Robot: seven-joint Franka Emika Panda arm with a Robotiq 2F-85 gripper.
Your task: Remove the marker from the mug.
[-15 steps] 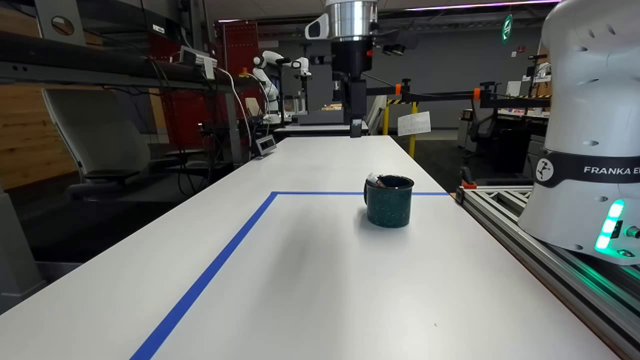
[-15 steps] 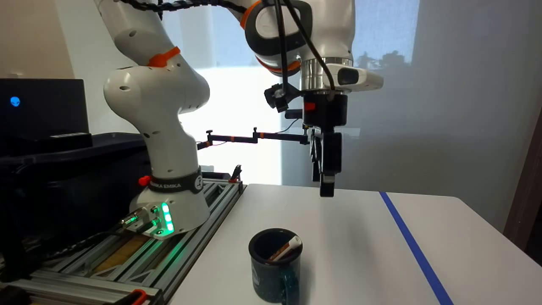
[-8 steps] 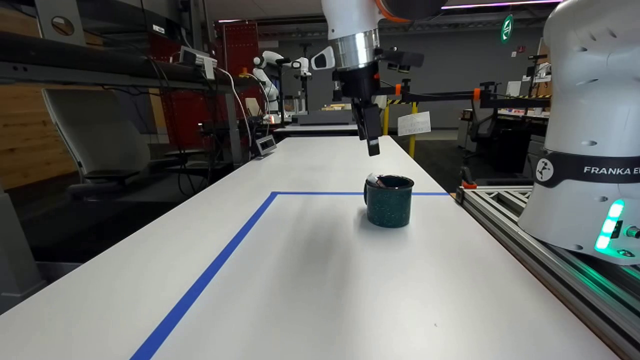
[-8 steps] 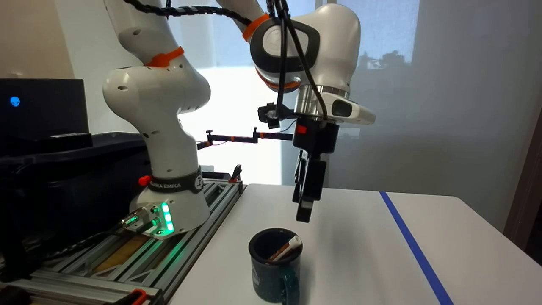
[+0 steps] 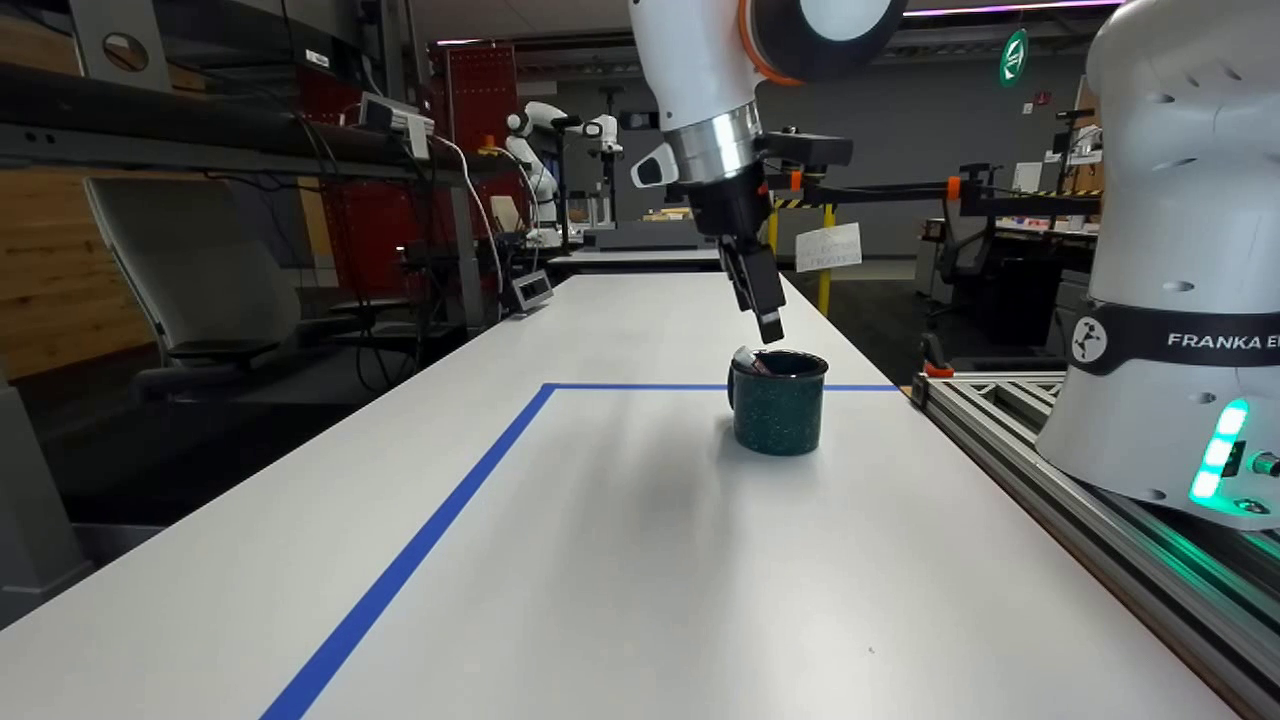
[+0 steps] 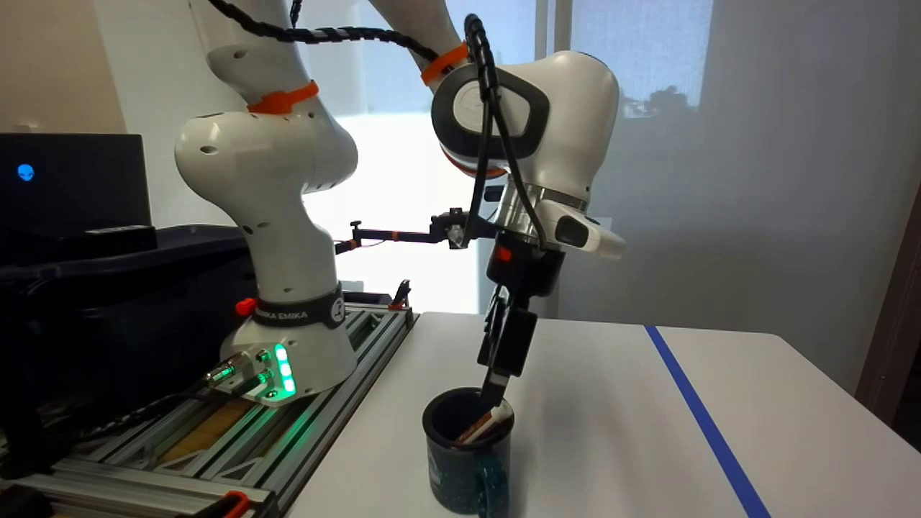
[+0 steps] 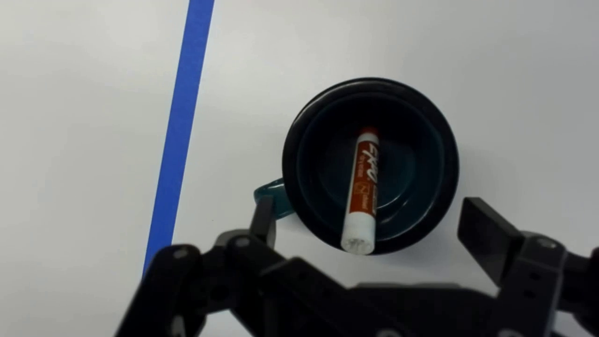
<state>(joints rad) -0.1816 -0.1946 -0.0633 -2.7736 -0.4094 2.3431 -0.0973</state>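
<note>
The dark teal-green mug [image 5: 778, 415] stands upright on the white table; it also shows in an exterior view [image 6: 457, 471] and in the wrist view [image 7: 423, 164]. The marker [image 7: 364, 187] has a white body with a red-orange label. It leans inside the mug, its white end resting at the rim; that end shows in both exterior views [image 5: 745, 357] [image 6: 478, 426]. My gripper [image 7: 367, 210] is open and empty. It is tilted, just above the mug's rim in both exterior views [image 5: 770, 332] [image 6: 493, 394]. In the wrist view its fingers stand wide apart on either side of the marker's white end.
Blue tape [image 5: 430, 535] marks lines on the white table [image 5: 640, 600]. The mug's handle [image 7: 276, 196] lies by one finger in the wrist view. The robot's base stands on a metal rail frame [image 6: 345, 417] along the table edge. A small grey device [image 5: 532, 290] sits at the far edge.
My gripper has come down and tilted over, from high above the table to just above the mug's rim. The mug and marker have not moved.
</note>
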